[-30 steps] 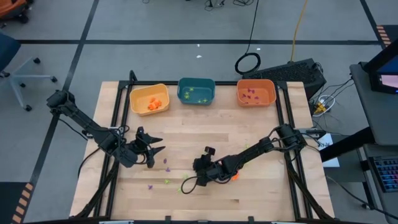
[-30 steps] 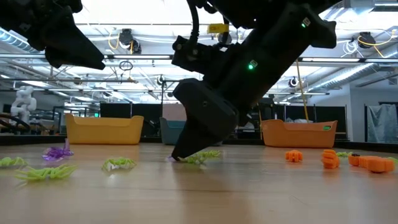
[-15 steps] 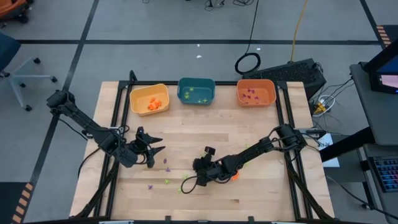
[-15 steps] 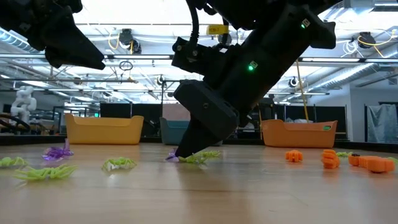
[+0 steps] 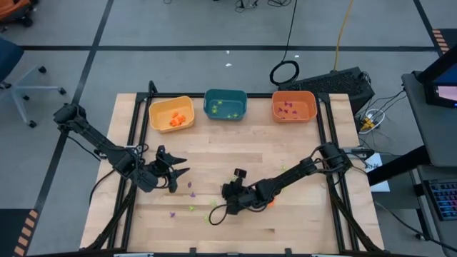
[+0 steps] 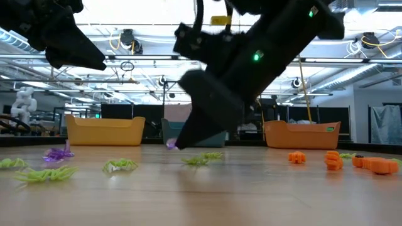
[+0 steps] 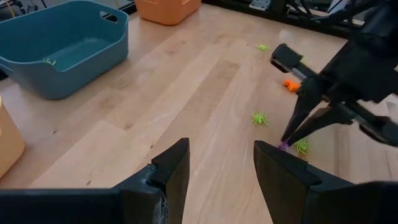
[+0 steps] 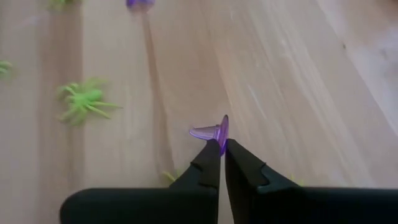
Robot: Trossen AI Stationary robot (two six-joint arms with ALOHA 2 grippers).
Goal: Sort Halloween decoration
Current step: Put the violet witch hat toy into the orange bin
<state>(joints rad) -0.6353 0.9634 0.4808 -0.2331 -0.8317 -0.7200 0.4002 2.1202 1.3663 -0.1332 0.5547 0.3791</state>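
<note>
Bare wood lies open mid-table (image 5: 235,157), and the right gripper (image 8: 222,146) pinches a purple trinket (image 8: 211,131) at its fingertips, lifted clear of the green spiders (image 6: 202,158) in the low view, while the left gripper (image 5: 178,173) hovers spread nearby.

Three bins (image 5: 171,113), two arms (image 5: 96,143), many scattered trinkets (image 6: 119,165)

A robotics lab: a wooden table (image 5: 235,160) on grey floor, industrial ceiling lights (image 6: 129,34), a white humanoid robot (image 6: 24,103) standing in the background.
</note>
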